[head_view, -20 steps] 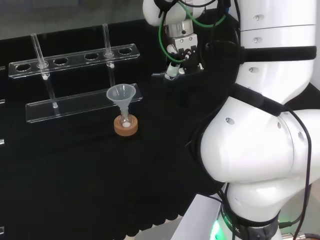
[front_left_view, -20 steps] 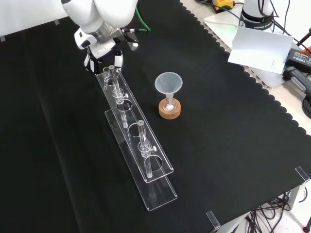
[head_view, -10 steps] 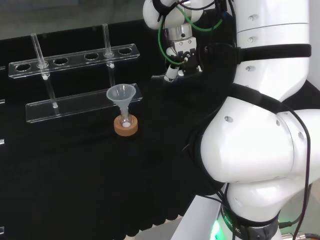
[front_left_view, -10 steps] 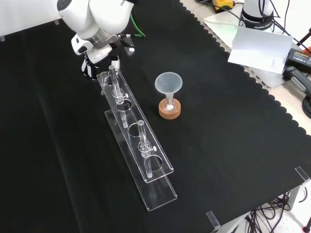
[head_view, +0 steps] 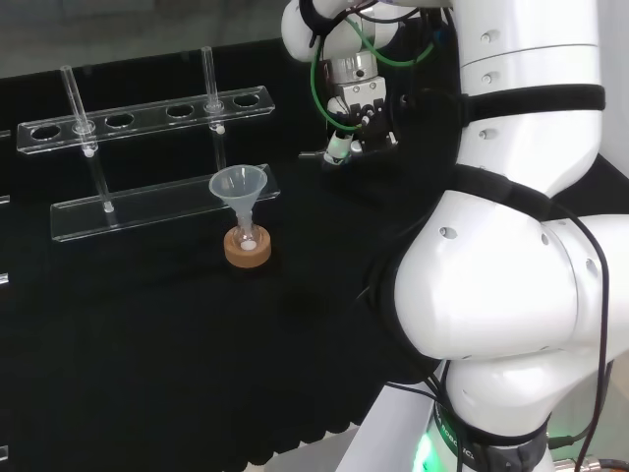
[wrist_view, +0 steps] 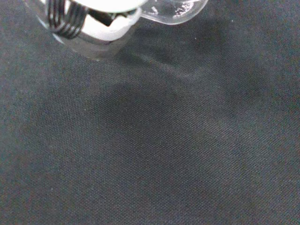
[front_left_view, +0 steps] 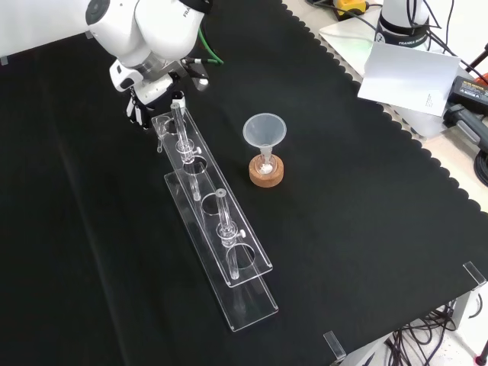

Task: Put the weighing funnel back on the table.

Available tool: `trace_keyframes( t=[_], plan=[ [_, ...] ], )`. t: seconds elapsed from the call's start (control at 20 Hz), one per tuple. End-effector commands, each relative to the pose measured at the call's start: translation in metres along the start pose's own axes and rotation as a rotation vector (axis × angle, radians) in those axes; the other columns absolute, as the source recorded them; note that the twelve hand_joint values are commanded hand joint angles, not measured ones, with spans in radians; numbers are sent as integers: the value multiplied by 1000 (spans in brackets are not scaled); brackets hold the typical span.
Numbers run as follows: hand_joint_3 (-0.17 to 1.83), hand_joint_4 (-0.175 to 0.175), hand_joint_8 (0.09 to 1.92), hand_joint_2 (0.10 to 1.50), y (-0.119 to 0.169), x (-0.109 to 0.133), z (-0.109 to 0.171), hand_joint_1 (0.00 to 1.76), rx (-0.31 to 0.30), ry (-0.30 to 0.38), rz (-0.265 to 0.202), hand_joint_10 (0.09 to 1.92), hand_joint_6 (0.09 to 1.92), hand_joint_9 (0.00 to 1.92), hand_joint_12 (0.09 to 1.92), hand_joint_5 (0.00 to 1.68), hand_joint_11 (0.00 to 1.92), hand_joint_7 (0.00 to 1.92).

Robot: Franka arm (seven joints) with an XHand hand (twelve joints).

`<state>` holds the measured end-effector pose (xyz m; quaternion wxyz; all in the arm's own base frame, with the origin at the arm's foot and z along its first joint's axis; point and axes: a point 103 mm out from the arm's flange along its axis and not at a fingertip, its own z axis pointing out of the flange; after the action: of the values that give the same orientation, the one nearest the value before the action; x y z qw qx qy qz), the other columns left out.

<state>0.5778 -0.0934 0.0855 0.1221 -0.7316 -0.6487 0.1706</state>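
Note:
The hand (head_view: 352,116) hangs low over the black cloth just past the right end of the tube rack in the head view. In the front view the hand (front_left_view: 146,97) sits at the rack's far end. Its fingers are curled round the weighing funnel (wrist_view: 176,9), a small clear piece that shows beside a finger (wrist_view: 93,28) in the wrist view. A thin clear part of the weighing funnel (head_view: 313,153) sticks out to the left of the hand in the head view. Bare cloth lies close under the palm.
A clear tube rack (front_left_view: 217,229) with two upright test tubes runs down the cloth, its end right beside the hand. The big funnel (front_left_view: 264,131) stands in a small flask on a cork ring (front_left_view: 266,173) to the rack's right. Papers and cables lie off the cloth's right edge.
The hand with the weighing funnel has drifted left and a little lower in the front view, closer to the cloth beside the rack's far end. The ware has stayed put.

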Motion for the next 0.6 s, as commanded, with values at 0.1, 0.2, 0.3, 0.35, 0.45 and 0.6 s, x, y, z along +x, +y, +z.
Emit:
trace_keyframes(
  t=[0.1,0.2,0.3,0.35,0.45,0.6],
  plan=[
    [509,175,674,730,11,2,8,1120,11,-19,-6,174,582,1085,894,1290,1023,599],
    [509,175,674,730,14,3,11,1120,9,-22,-5,174,583,1085,894,1290,1023,599],
    [509,175,674,730,14,3,12,1120,4,-26,-3,174,584,1086,895,1289,1023,599],
    [509,175,674,730,14,3,12,1120,4,-26,-4,174,584,1086,895,1289,1023,599],
    [509,175,674,731,14,3,12,1120,6,-29,-3,174,586,1086,895,1288,1024,599],
    [509,175,675,731,14,3,13,1119,3,-30,-2,174,588,1086,895,1287,1024,598]
  ],
)
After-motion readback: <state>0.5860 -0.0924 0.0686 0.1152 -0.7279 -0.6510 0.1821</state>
